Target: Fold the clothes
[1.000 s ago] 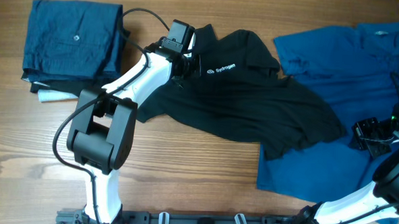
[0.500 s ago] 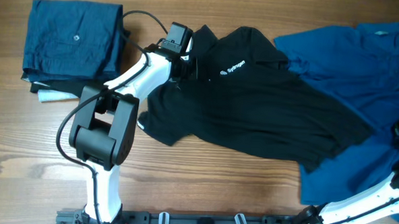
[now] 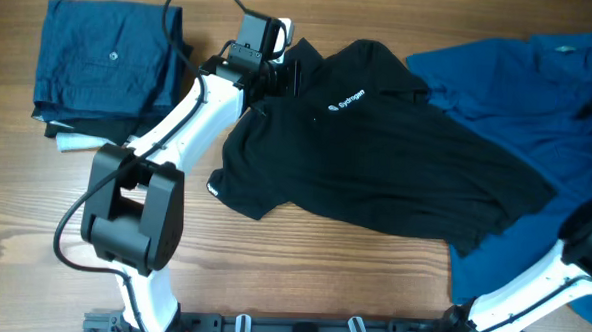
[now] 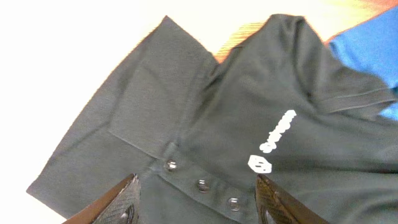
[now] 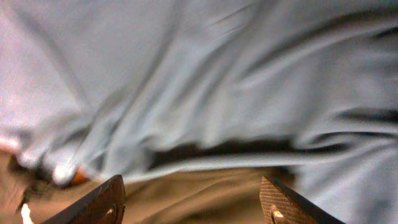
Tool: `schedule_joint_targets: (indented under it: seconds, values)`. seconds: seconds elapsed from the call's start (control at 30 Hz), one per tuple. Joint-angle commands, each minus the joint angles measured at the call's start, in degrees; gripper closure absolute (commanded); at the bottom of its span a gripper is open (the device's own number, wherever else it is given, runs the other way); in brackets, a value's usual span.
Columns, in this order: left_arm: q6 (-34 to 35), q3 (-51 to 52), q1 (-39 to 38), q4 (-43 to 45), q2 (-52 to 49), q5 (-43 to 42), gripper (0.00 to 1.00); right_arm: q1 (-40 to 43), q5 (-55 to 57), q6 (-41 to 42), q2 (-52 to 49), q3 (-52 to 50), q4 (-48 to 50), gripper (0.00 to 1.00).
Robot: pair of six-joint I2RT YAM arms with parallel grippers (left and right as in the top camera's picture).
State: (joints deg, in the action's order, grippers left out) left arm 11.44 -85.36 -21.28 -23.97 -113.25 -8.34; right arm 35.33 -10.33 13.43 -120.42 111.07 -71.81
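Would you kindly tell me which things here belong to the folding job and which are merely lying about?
Belong to the job:
black polo shirt, spread out mid-table
unfolded blue garment, on the right
folded blue garment, on the left

Just there:
wooden table
black rail along its front edge

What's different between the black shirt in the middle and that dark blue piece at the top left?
The black shirt lies spread out and rumpled; the dark blue garment is folded into a neat rectangle. The black shirt bears a white logo, the dark blue garment only a small button. The black shirt overlaps a bright blue garment; the dark blue garment lies apart from both. Both are fabric on the wooden table.
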Motion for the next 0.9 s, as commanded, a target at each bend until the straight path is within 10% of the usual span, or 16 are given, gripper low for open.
schedule_joint_targets:
  seconds: [0.0,0.6,0.7,0.87]
  values:
    - [-8.74,-0.04,0.28,1.7,-4.63,3.08,0.44,-6.6,-2.16,-3.1,1.05,0.72,-1.75,0.29]
    - [-10.97,-0.02,0.5,3.02,-16.65,11.47,0.67,-13.62,0.07,-1.49,1.01,-1.97,-8.11,0.26]
    - [-2.67,-0.04,1.51,-0.66,-16.72,25.16,0.84,-13.62,0.22,-2.64,1.01,-1.97,-8.52,0.26]
    - [4.04,-0.04,7.28,-7.15,-16.7,25.03,0.87,-13.64,0.2,-3.48,1.01,-1.97,-8.76,0.25]
